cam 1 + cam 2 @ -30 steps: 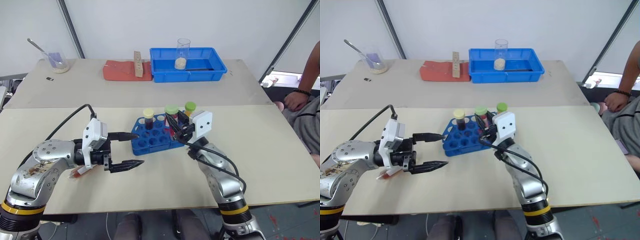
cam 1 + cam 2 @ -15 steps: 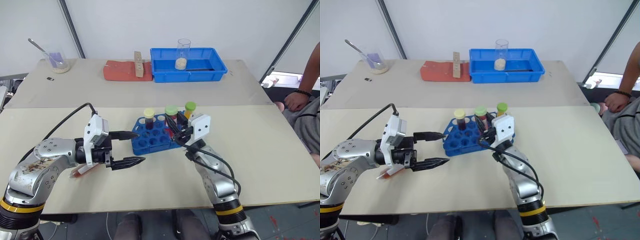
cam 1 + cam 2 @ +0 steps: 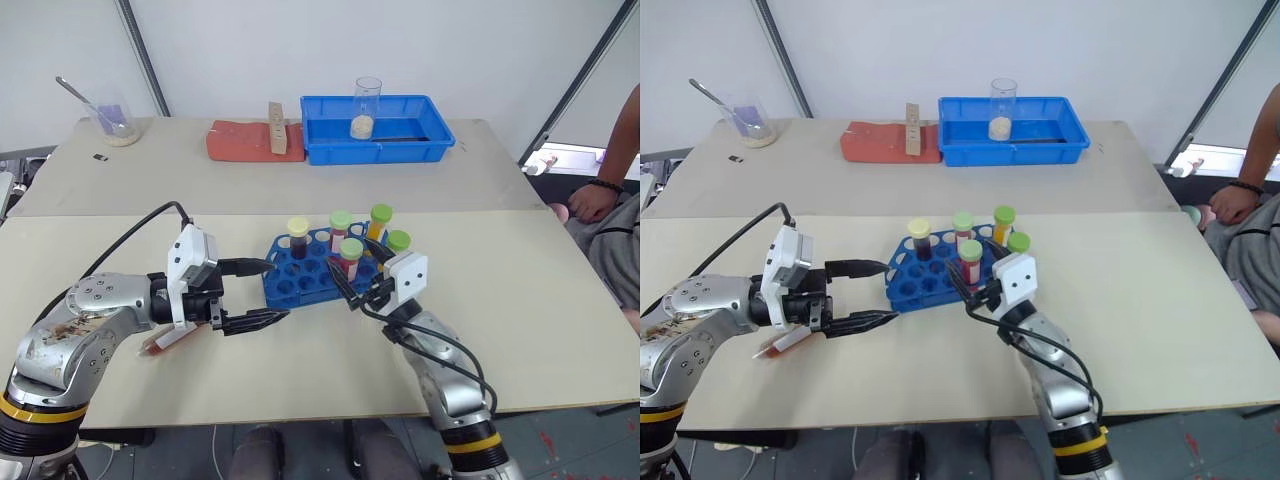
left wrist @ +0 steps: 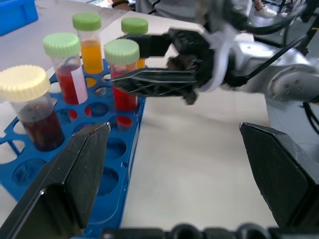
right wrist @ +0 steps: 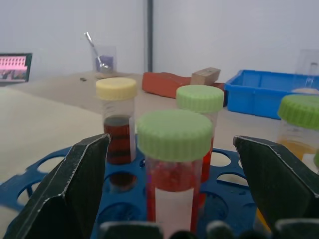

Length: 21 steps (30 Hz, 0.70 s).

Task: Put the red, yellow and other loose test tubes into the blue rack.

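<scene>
My left gripper [image 3: 262, 294] hangs with its fingers apart just beside the left end of the blue rack [image 3: 312, 271] — mid-table. The rack holds five capped tubes upright, the red one [image 3: 351, 258] by its near edge. My right gripper [image 3: 352, 291] stands open around that tube, holding nothing.

A blue rack [image 3: 305, 275] is holding tubes: one with a pale yellow cap [image 3: 298, 227] over dark red liquid, green-capped ones [image 3: 351, 248] showing red, and two [image 3: 380, 214] showing orange. A blue tray [image 3: 375, 128] and a red block [image 3: 240, 142] are sitting on the beige table [image 3: 540, 300].
</scene>
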{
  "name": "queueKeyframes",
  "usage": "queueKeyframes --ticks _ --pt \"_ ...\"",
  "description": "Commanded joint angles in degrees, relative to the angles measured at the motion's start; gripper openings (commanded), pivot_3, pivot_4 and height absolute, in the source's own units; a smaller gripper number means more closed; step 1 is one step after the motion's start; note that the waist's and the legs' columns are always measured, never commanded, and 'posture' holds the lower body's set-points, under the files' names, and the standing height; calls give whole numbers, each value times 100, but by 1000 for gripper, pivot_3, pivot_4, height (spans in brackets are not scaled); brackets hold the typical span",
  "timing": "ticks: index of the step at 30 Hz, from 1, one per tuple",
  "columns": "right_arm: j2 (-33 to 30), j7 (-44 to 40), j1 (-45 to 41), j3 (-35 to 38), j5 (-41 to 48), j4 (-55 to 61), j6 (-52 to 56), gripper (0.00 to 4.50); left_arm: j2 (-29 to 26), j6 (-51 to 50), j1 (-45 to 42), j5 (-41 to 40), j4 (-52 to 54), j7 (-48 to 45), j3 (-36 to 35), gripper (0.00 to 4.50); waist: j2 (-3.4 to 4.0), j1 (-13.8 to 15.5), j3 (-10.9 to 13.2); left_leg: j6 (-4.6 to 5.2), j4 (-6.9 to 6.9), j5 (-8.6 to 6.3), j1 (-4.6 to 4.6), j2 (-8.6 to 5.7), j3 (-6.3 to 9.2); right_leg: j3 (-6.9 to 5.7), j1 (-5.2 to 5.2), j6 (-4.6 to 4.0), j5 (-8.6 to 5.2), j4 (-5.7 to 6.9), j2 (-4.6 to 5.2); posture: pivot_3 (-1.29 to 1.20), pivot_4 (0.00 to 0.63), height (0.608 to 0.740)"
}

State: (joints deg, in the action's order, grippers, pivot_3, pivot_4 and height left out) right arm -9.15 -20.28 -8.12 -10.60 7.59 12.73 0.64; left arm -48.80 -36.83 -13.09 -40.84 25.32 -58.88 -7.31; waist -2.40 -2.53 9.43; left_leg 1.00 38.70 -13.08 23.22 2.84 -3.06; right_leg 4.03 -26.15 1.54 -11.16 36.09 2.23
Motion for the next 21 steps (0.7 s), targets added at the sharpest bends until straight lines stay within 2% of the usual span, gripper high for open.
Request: queueKeyframes --ticks 1,4,6,10,16,21 --pt "-512 -424 197 157 228 874 443 4477 -424 -220 -45 38 207 98 -309 4500 0 0 0 0 0 0 0 0 0 0 0 0 0 0 0 0 150 740" --pt "-1265 -1026 433 353 662 1396 1043 4477 -915 -496 15 86 335 166 -501 4500 -1 7 1 0 0 0 -3 1 0 -1 1 -2 -3 0 0 0 150 740" --pt "-1961 -1693 484 550 1101 1745 1350 4477 -1505 -671 308 369 491 113 -613 4500 -2 -7 2 0 0 0 -3 1 -2 0 0 -1 -3 0 0 0 150 740" --pt "-2843 -2539 116 824 2047 2169 2057 4477 -2120 -894 755 656 373 108 -806 4500 -2 -3 2 0 -9 -1 -22 2 -15 0 1 -6 -7 2 5 0 150 740" --pt "-3691 -3441 -596 739 2991 2558 2968 4477 -2506 -1025 783 1076 -84 78 -428 4500 -1 40 5 -1 -36 0 -35 4 -12 -7 0 -19 -15 2 2 0 150 740" --pt "-3671 -3521 -982 577 3244 2598 3296 4477 -2533 -878 590 1619 -348 70 372 4500 -2 63 5 -1 -45 -1 -23 0 -18 -7 -4 -17 -23 -10 7 0 150 740"
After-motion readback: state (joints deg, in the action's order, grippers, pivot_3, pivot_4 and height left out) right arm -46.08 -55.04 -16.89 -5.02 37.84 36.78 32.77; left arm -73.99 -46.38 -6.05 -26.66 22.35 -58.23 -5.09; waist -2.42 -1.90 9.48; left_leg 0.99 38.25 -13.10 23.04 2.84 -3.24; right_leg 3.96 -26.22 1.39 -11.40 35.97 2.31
